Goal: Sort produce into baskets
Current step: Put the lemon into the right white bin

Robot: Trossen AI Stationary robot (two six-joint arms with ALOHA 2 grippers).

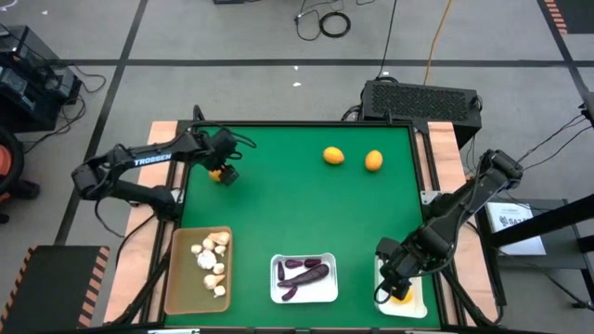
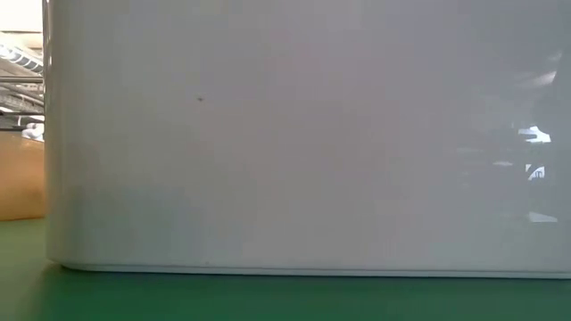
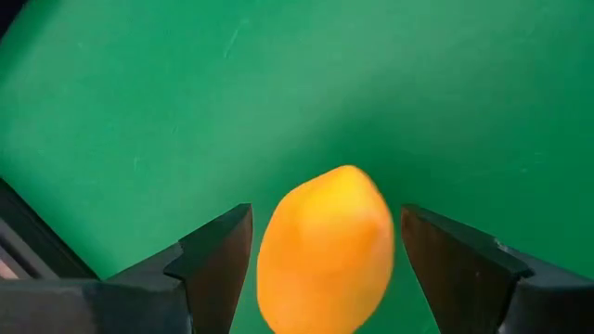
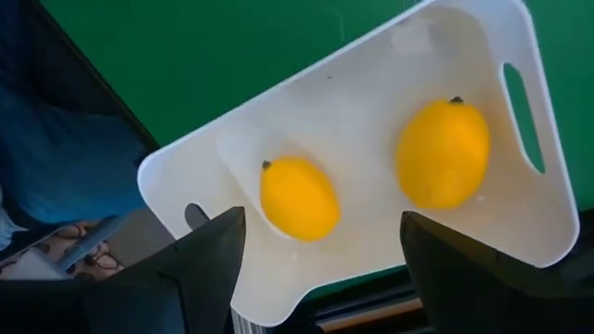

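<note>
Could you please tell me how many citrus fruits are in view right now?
5. Two lie loose on the green mat: one and another. One sits between the left gripper's jaws. Two, and, are in the right-hand white basket.

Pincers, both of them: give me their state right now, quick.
Left pincer: gripping a lemon above the green table.
Right pincer: open, empty, above the white tray holding two lemons.

A white basket wall [image 2: 303, 143] fills the low view, hiding the table behind it
</note>
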